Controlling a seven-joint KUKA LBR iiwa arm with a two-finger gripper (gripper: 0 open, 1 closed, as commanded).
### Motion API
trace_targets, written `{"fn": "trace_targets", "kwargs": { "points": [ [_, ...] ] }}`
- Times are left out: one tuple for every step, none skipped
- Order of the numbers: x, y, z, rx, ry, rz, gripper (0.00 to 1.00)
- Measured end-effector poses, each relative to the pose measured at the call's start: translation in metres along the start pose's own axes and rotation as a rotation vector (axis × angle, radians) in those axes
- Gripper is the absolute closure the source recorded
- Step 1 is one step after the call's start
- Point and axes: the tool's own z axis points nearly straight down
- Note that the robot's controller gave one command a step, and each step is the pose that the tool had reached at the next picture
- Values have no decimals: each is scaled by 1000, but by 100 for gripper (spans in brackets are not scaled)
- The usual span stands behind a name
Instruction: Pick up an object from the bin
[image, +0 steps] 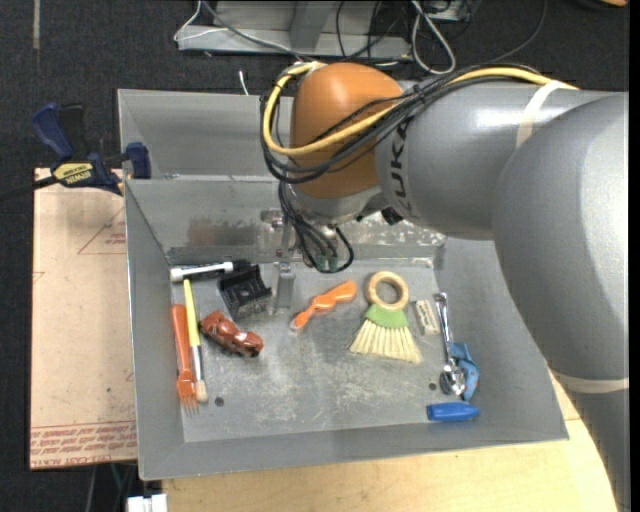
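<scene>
I see a grey metal bin (300, 405) from above, with the grey robot arm (520, 160) entering from the right of the frame and its orange wrist cover (335, 125) over the bin's upper middle. Below the cover, the end effector (285, 275) hangs low near the back of the bin floor. I cannot tell how far open it is, and I see nothing held in it.

Just to its left lies a small black blocky part (245, 290). Just to its right lies a curved orange plastic handle (325, 303).

Further right is a small hand broom with a tan wooden ring handle, a green top and straw bristles (385, 337). At the far right lies a metal tool with a blue end (455, 368).

At the left lie a red-brown toy car (232, 335), a yellow stick (190, 335) and an orange fork (182, 355).
</scene>
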Motion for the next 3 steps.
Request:
{"fn": "trace_targets", "kwargs": {
  "points": [
    [-2,-1,-5,-1,-7,3,0],
    [-12,16,90,-1,5,81,0],
    [-11,31,22,-8,-28,131,0]
  ]
}}
